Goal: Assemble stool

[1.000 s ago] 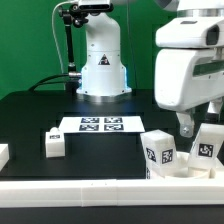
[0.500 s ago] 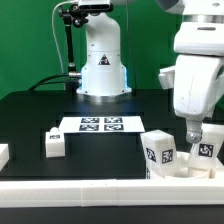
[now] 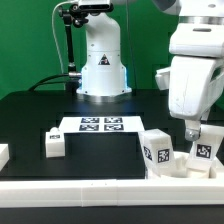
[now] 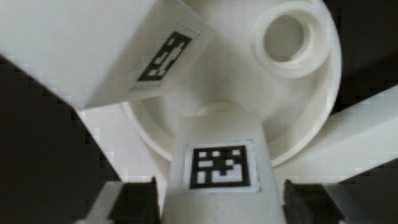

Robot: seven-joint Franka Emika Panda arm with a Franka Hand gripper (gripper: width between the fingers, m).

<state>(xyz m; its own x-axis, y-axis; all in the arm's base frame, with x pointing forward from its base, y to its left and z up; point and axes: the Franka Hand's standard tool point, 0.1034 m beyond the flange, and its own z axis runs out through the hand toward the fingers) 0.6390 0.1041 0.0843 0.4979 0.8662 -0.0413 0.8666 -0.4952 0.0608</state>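
- Since half a second ago, your hand (image 3: 192,134) has sunk slightly and shifted toward the exterior view's left. The tagged leg (image 3: 204,152) has moved with it.
- You see the hand closing on this tagged leg. In the wrist view its fingers (image 4: 128,204) are at the leg's two sides.
- The seat (image 3: 184,171) lies on the desk (image 3: 35,115), near the front at the exterior view's right. The tagged leg stands on it.
- A second leg (image 3: 158,152) rises from the seat just beside the first.
- One loose leg (image 3: 54,143) rests well apart, toward the exterior view's left, near the marker board (image 3: 100,125).
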